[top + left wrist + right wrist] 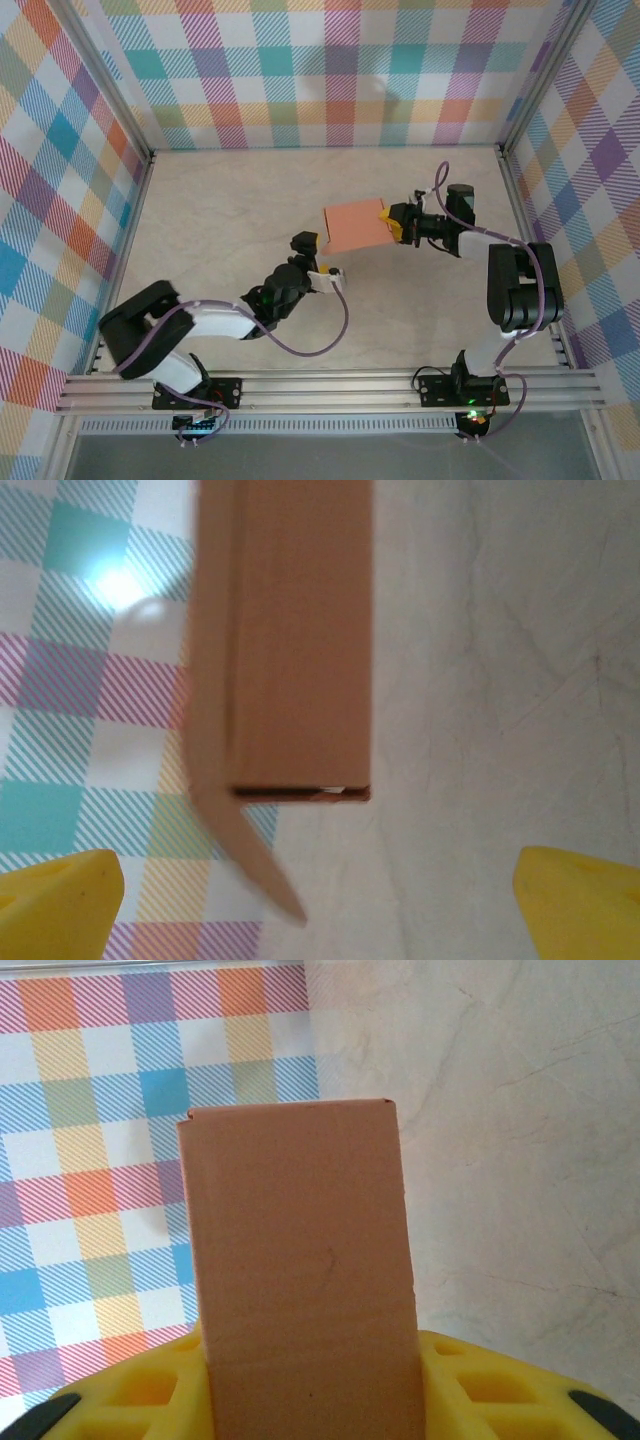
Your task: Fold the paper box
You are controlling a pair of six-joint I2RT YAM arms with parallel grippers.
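The paper box (355, 226) is held clear of the table (230, 200), gripped at one end by the right gripper (399, 222), whose jaws are closed on the card. The rest of the box projects unsupported toward the left gripper (305, 243), which hangs just beside the box's free end with jaws spread wide and nothing in them.

In the left wrist view, one flap (245, 855) at that free end is seen splayed outward, not tucked; a dark slit shows the end is not closed.

Risks judged:
- Box pivoted or pulled out of the one-ended hold if the flap is pushed hard.
- Thin card creased or crushed if the left jaws are closed across the body, not the flap.
- Flap bent outward, not inward, if approached from the wrong side.
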